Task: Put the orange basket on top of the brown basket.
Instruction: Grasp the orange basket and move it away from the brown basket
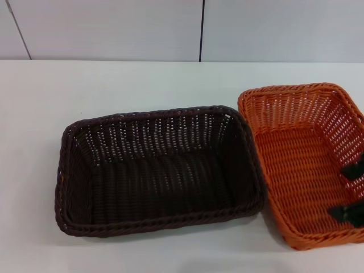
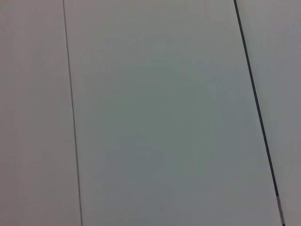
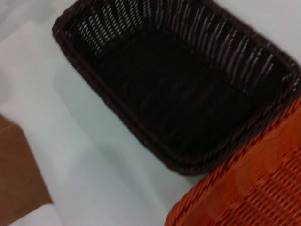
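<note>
Right gripper (image 1: 348, 190), at the frame's right edge, is moving above the orange basket (image 1: 296, 165), fingers apart, beside the brown basket (image 1: 156, 170) at centre; it should be pinching firmly, lifting level.

The orange basket (image 1: 296, 165) sits upright and empty, its right wall near the right gripper (image 1: 354, 190). Away from that claw, the brown basket (image 1: 156, 170), also upright and empty, touches its left rim.
</note>
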Action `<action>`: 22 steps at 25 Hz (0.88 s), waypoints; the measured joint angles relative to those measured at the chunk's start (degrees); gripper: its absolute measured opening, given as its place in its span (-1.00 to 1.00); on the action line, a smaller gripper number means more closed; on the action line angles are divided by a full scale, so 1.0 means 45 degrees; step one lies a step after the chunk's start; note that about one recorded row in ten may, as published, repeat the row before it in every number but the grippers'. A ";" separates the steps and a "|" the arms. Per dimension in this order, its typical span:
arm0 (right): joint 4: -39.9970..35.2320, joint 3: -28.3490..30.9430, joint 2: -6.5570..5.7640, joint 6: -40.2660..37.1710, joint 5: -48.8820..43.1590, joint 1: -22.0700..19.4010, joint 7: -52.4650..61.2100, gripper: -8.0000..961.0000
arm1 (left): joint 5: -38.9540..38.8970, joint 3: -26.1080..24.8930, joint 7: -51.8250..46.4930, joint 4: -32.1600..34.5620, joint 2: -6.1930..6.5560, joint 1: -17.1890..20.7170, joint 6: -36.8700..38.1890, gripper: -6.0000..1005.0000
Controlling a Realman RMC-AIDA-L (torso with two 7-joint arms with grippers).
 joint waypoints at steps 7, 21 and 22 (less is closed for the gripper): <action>0.0958 -0.0134 0.0251 -0.0171 -0.0655 -0.0192 -0.0797 0.61 | -0.0072 0.0116 0.0023 -0.0015 -0.0014 -0.0066 0.0003 0.46; 0.3116 -0.1960 0.0553 0.1056 -0.2553 -0.0067 -0.1020 0.61 | -0.0219 0.0126 0.0041 -0.0006 -0.0017 -0.0081 0.0014 0.46; 0.3609 -0.2262 0.0553 0.1418 -0.2765 -0.0046 -0.1026 0.61 | -0.0219 0.0127 0.0043 0.0005 -0.0004 -0.0093 0.0014 0.45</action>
